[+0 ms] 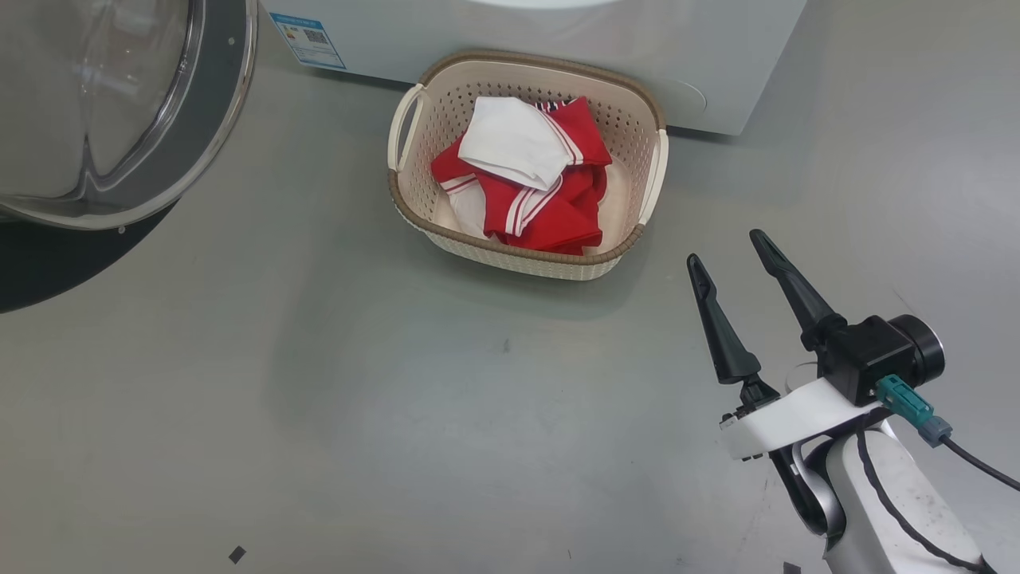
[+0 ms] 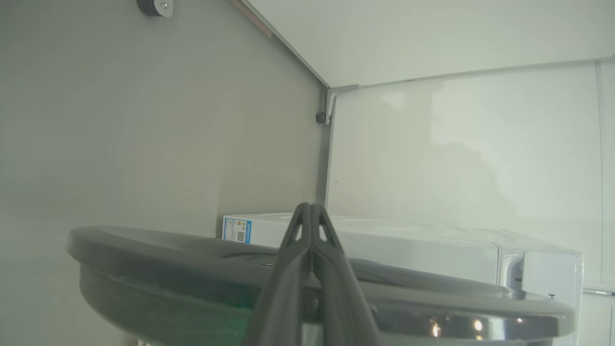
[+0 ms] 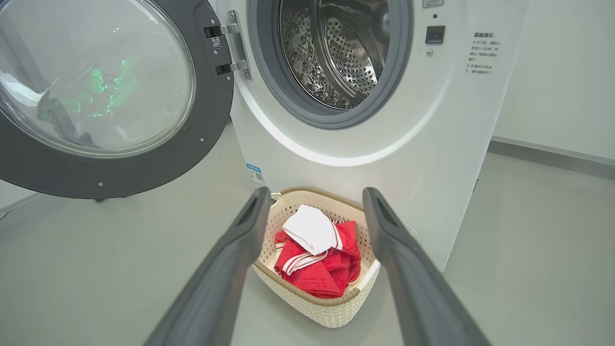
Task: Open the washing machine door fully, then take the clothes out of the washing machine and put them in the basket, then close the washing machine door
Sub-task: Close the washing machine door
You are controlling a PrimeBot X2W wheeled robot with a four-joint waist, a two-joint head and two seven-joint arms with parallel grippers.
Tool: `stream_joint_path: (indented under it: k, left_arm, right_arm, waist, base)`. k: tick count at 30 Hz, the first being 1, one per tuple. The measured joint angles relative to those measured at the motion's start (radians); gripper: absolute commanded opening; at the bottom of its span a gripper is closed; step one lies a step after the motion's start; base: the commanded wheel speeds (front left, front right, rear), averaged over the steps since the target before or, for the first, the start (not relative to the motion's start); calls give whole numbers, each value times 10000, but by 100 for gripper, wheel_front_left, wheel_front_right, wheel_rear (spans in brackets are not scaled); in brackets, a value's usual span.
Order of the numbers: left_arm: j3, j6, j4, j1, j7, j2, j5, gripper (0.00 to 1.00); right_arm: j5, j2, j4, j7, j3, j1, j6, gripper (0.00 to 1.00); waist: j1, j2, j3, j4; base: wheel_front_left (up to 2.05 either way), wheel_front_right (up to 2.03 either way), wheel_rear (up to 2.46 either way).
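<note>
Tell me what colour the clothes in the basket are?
A red garment with white stripes, plain white cloth on top. Best in the head view.

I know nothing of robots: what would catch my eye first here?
The red and white clothes heaped in the cream basket on the floor, right before the washing machine. Above it, the steel drum gapes, with the black-framed glass door swung open to its left in the right wrist view.
</note>
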Motion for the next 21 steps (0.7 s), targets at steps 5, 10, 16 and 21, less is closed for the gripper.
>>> stream_joint_path:
  k: [5, 10, 16, 21]
  left_arm:
    - [-188, 0, -8, 1, 360, -46, 0, 0]
    - [-416, -94, -29, 4, 823, -159, 0, 0]
    - [-669, -282, -107, 37, 1283, -307, 13, 0]
    - [-809, -533, -180, 136, 1618, -479, 17, 0]
  right_arm:
    - [2, 10, 59, -2, 23, 3, 0, 100]
    - [2, 25, 119, -2, 44, 14, 0, 100]
    - [2, 100, 150, -4, 155, 17, 0, 100]
    - [2, 104, 203, -4, 165, 17, 2, 100]
  waist:
    - [0, 0, -124, 65]
    - [0, 0, -259, 162]
    - [0, 0, -364, 256]
    - [0, 0, -412, 302]
  base:
    - [0, 0, 0]
    - [0, 0, 0]
    - [0, 0, 0]
    - [0, 0, 0]
